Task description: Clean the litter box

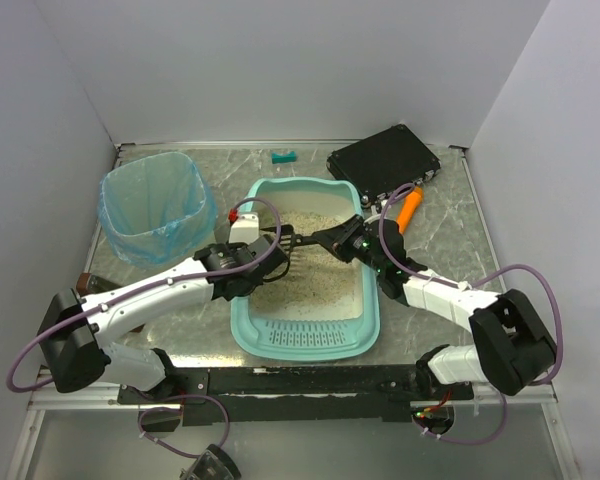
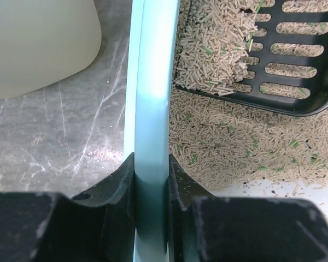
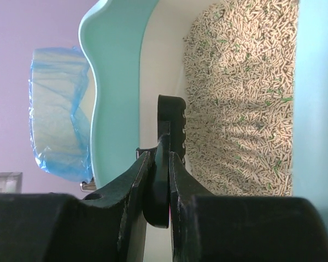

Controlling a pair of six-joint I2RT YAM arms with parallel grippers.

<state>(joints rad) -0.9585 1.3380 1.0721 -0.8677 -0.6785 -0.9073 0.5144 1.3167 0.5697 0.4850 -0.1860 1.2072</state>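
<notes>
The teal litter box [image 1: 372, 300] with beige litter [image 1: 310, 270] lies in the middle of the table. My left gripper [image 1: 250, 268] is shut on its left rim; in the left wrist view the jaws [image 2: 151, 170] clamp the teal rim [image 2: 151, 82]. My right gripper [image 1: 327, 240] is shut on the handle of a black slotted scoop [image 1: 285, 243] held over the litter. The scoop [image 2: 303, 82] carries a heap of litter pellets [image 2: 218, 49]. In the right wrist view the jaws [image 3: 159, 164] pinch the scoop's handle [image 3: 164, 136] edge-on, with the litter [image 3: 246, 98] beyond.
A white bin lined with a blue bag [image 1: 155, 205] stands left of the box, and it shows in the right wrist view [image 3: 60, 114]. A black case [image 1: 383, 160] lies at the back right with an orange tool [image 1: 410, 210] beside it. A small teal piece [image 1: 284, 157] lies at the back.
</notes>
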